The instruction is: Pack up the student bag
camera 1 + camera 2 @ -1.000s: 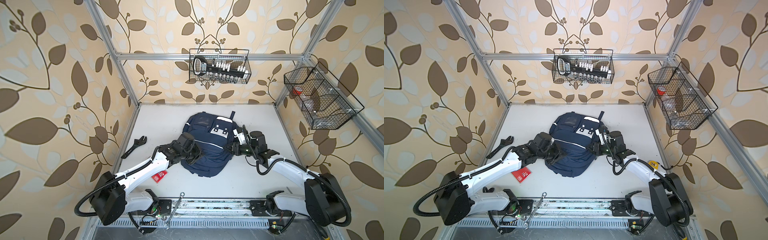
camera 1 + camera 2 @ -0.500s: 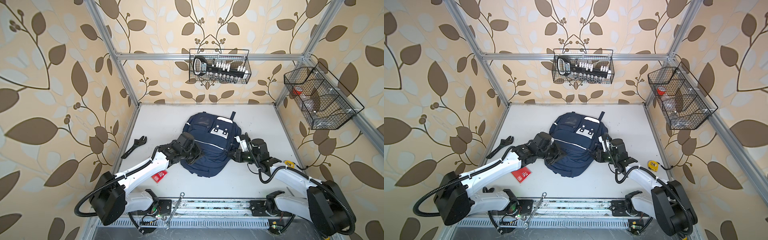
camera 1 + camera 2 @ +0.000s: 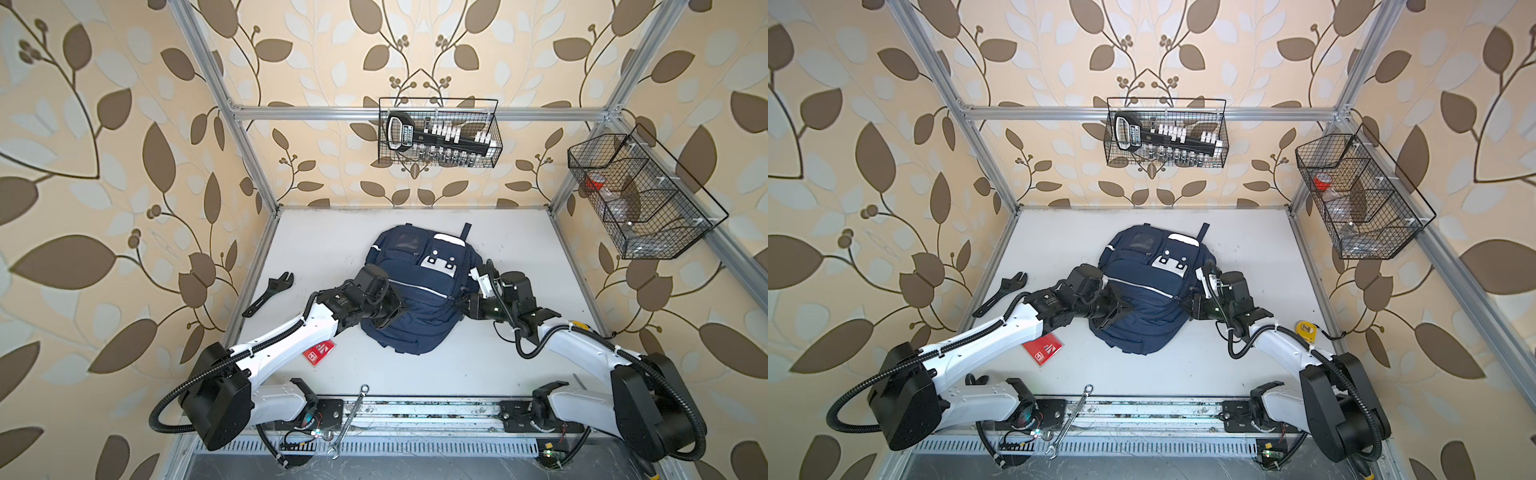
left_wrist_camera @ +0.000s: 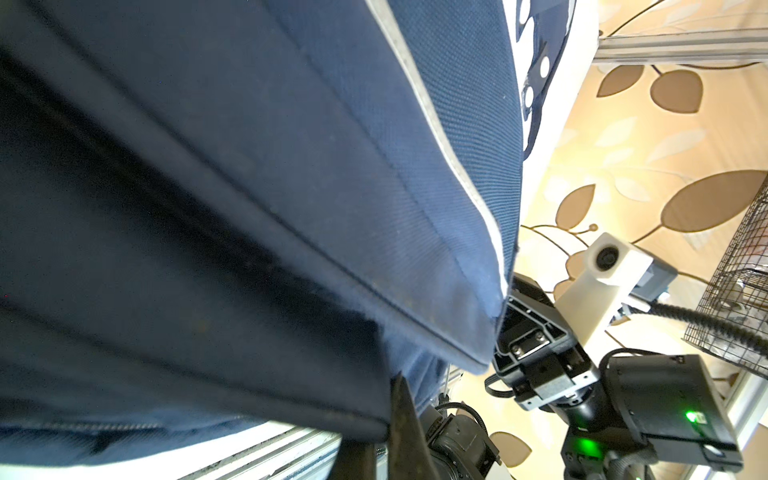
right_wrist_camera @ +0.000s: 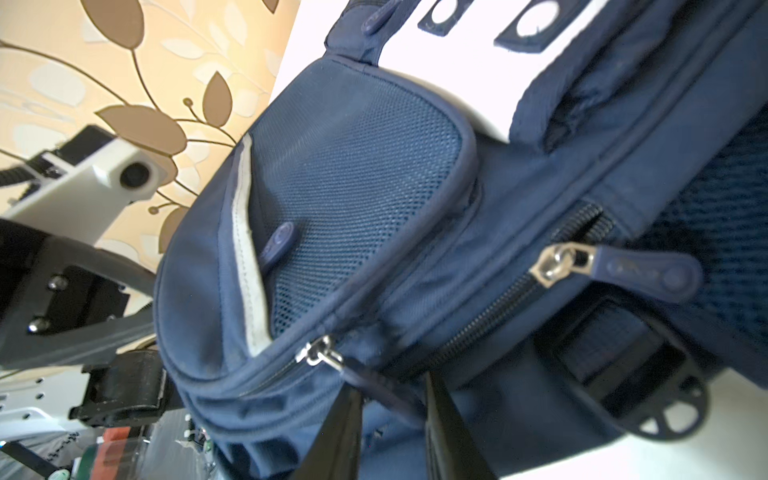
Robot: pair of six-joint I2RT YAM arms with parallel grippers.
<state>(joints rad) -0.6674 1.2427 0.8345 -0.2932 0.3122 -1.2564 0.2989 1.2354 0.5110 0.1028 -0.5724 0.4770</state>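
Where it lies, rounded woven student bag point(image 3: 419, 318)

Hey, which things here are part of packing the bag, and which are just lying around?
In the job: student bag, left claw, right claw.
Lying about, untouched: adjustable wrench, red card, spanner, yellow tape measure.

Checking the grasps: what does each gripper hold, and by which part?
Left gripper pinches the student bag by its side fabric. Right gripper straddles a front zip pull; whether it grips cannot be told.
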